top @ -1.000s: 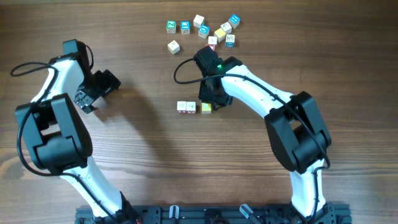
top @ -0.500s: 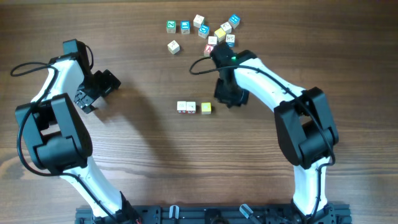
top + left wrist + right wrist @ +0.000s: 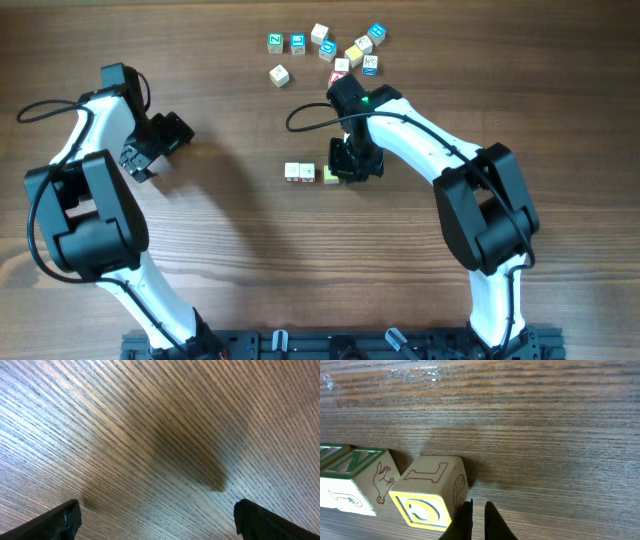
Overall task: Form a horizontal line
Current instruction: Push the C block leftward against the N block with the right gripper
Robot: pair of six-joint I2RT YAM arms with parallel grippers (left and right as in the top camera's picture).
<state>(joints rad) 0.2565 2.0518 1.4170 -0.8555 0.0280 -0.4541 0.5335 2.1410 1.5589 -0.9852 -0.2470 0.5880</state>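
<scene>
Overhead: the horizontal line (image 3: 300, 173) lies mid-frame and counts three cubes. About ten loose cubes (image 3: 329, 48) cluster at upper centre. Your right claw (image 3: 343, 172) sits at the row's right end, and your left claw (image 3: 145, 155) hangs far left.

Left wrist: the claw is spread wide and empty over bare worktop (image 3: 160, 435).

Right wrist: the claw is pinched nearly closed, gripping nothing, just beside the yellow cube (image 3: 427, 497). The cubes look light, stiff and apt to skid, so pinch opposite flat faces.

The brown table (image 3: 220, 270) is grain-striped. The horizontal line (image 3: 300, 173) is pale wood; its end cube (image 3: 432, 491) has a yellow-framed face, its neighbour (image 3: 365, 480) green edging. Loose cubes (image 3: 328, 47) show blue and teal.
</scene>
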